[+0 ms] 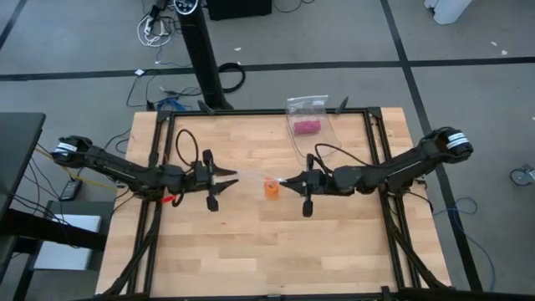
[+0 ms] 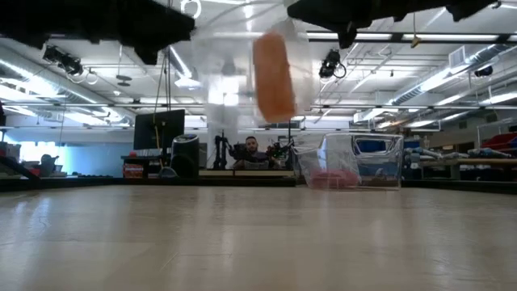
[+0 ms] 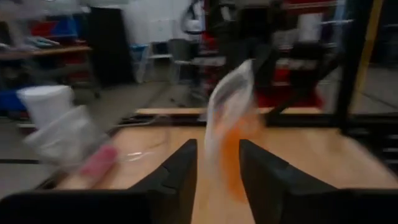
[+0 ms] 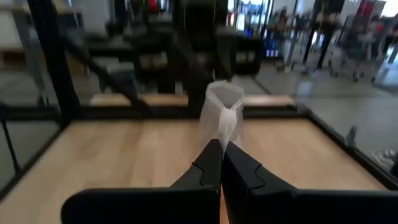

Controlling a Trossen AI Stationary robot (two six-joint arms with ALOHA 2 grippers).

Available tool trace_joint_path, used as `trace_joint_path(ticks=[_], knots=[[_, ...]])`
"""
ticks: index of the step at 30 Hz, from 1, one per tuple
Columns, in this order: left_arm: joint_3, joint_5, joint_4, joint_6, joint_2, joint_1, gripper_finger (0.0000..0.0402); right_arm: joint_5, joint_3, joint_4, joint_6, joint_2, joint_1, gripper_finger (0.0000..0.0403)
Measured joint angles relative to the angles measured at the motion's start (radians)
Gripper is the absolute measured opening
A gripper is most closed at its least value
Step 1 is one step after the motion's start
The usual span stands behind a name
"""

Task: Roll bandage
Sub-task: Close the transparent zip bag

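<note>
High view: bandage (image 1: pixel 271 189) mid-table, between claws.

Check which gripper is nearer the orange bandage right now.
Right. The right gripper is shut on the clear bag holding the bandage, right beside it. The left gripper sits farther off on the opposite side, fingers apart around the bag's other edge.

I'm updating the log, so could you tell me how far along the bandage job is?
Early stage. The bandage still sits as a roll inside a clear bag held above the table. The right gripper pinches the bag's edge; the left gripper is open around it. Removing and rolling remain.
</note>
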Motion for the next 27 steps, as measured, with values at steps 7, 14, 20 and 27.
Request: trace_joint_path(ticks=[7,14,20,27], knots=[[0.335,0.09,-0.509,-0.019,0.073,0.0,0.0144,0.0,0.217,-0.395,-0.02,0.057,0.002,0.0001],[0.533,0.088,-0.655,0.112,0.233,0.0,0.0144,0.0,0.408,-0.585,-0.076,0.177,0.013,0.0],[0.617,0.095,-0.737,0.107,0.343,0.0,0.0144,0.021,0.516,-0.683,-0.113,0.237,0.031,0.0],[0.629,0.13,-0.729,0.097,0.355,0.0,0.0144,0.026,0.536,-0.705,-0.119,0.241,0.045,0.0]])
